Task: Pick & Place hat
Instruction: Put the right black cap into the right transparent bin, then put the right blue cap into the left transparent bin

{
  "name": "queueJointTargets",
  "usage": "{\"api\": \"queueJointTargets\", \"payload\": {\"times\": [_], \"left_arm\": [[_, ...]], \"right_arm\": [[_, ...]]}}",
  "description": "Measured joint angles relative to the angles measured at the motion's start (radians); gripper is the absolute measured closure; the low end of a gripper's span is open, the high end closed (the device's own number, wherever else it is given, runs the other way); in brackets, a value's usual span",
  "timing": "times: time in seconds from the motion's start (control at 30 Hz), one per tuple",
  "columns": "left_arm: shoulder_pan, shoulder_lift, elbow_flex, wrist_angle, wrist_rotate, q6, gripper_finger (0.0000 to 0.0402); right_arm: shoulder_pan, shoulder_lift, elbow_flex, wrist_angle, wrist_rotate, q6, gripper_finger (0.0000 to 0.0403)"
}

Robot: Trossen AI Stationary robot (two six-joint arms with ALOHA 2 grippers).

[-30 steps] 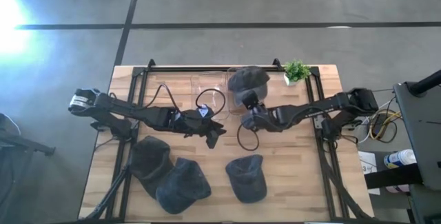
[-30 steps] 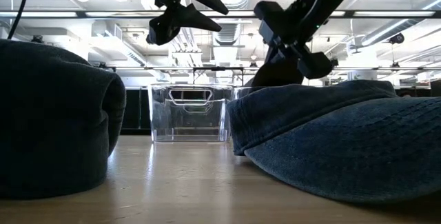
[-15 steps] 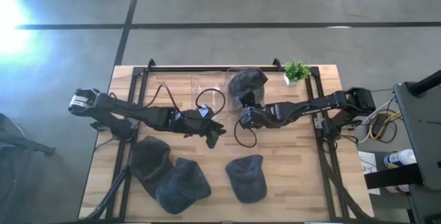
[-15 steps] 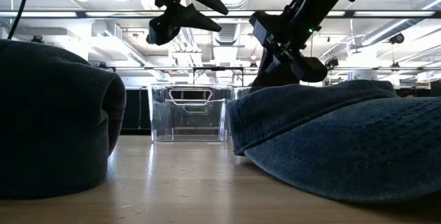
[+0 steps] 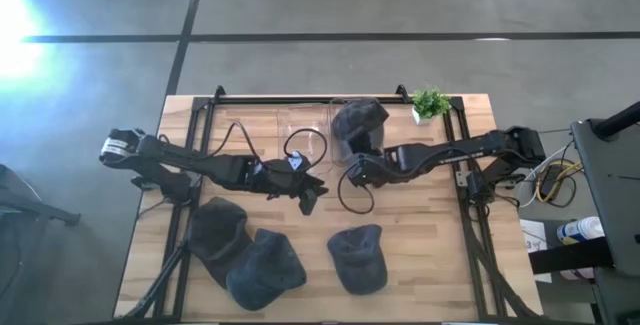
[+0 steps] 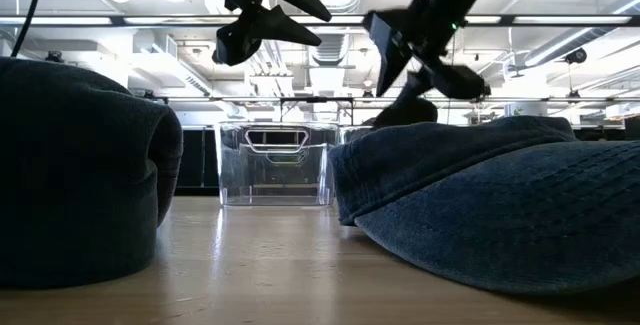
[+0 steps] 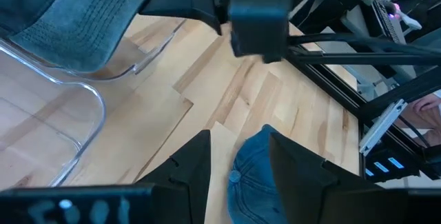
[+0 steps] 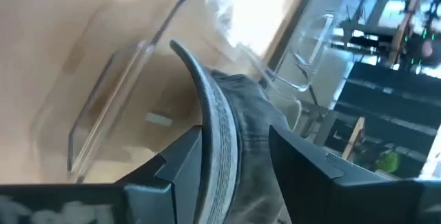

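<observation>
worktop (image 5: pixel 420 265): pale matt wood planks | hats (image 5: pixel 358 258): dark matt denim-like cloth | bin (image 6: pixel 275 162): clear glossy plastic

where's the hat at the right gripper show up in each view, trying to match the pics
High view: hat in the clear bin at the table's back edge.
Low view: dark lump under the right gripper, behind the near cap.
Left wrist view: denim over the bin's rim.
Right wrist view: brim between the open fingers.
Shared landmark: the clear bin.
</observation>
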Motion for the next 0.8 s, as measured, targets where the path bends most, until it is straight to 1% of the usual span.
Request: {"api": "queueJointTargets", "payload": {"times": [0.1,0.23,0.33,0.4,0.53,0.6,0.8], "left_arm": [[0.000,0.000,0.000,0.000,-0.013,0.000,0.0262],[0.000,0.000,0.000,0.000,-0.016,0.000,0.0262],[0.000,0.000,0.000,0.000,-0.016,0.000,0.0262],[0.000,0.000,0.000,0.000,-0.016,0.000,0.0262],[0.000,0.000,0.000,-0.001,-0.016,0.000,0.0262],[0.000,0.000,0.000,0.000,-0.015,0.000,0.0262],[-0.003,0.000,0.000,-0.026,-0.007,0.000,0.0262]], "right_arm": [[-0.004,0.000,0.020,-0.011,-0.029,0.102,0.0243],[-0.005,0.000,0.021,-0.051,-0.077,0.171,0.0241],[-0.004,0.000,0.007,-0.120,-0.103,0.258,0.0226],[-0.003,0.000,0.006,-0.144,-0.100,0.307,0.0212],[0.025,-0.003,0.015,-0.160,-0.077,0.352,0.0185],[0.039,-0.005,0.030,-0.166,-0.088,0.378,0.0175],[0.091,-0.017,0.098,-0.303,-0.107,0.505,0.0163]]}}
